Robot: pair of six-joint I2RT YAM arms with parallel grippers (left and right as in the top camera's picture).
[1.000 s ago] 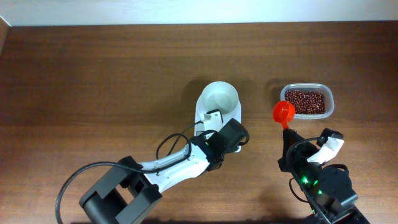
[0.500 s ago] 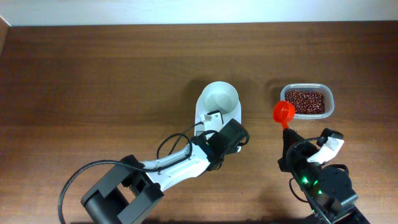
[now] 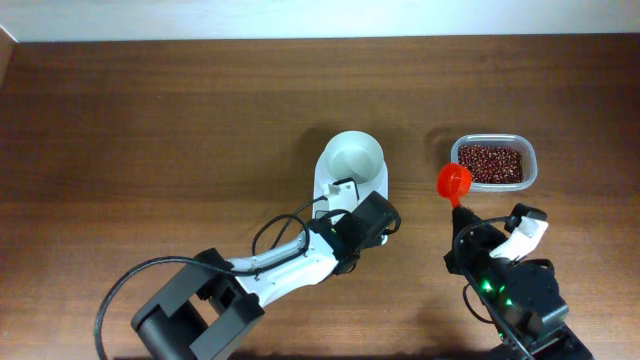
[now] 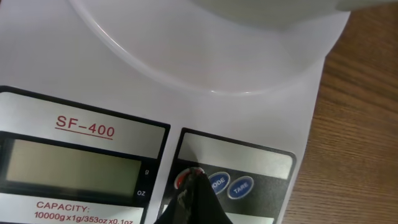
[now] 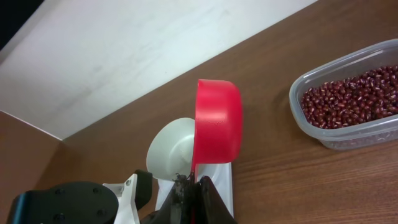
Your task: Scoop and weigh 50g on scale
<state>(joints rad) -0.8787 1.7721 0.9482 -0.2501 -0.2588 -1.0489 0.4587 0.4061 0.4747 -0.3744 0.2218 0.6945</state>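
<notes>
The scale (image 3: 338, 186) sits mid-table, its bowl (image 3: 352, 158) empty; the beans (image 3: 490, 163) lie in the tub (image 3: 531, 170) to its right. My left gripper (image 4: 191, 186) is pinched shut to 1 point on the red button (image 4: 181, 180), likely to wake or zero the display; my right gripper (image 5: 189, 190) is clamped on the handle of the red scoop (image 5: 214, 124), cup held high above the table, left of the tub, ready to dip.
</notes>
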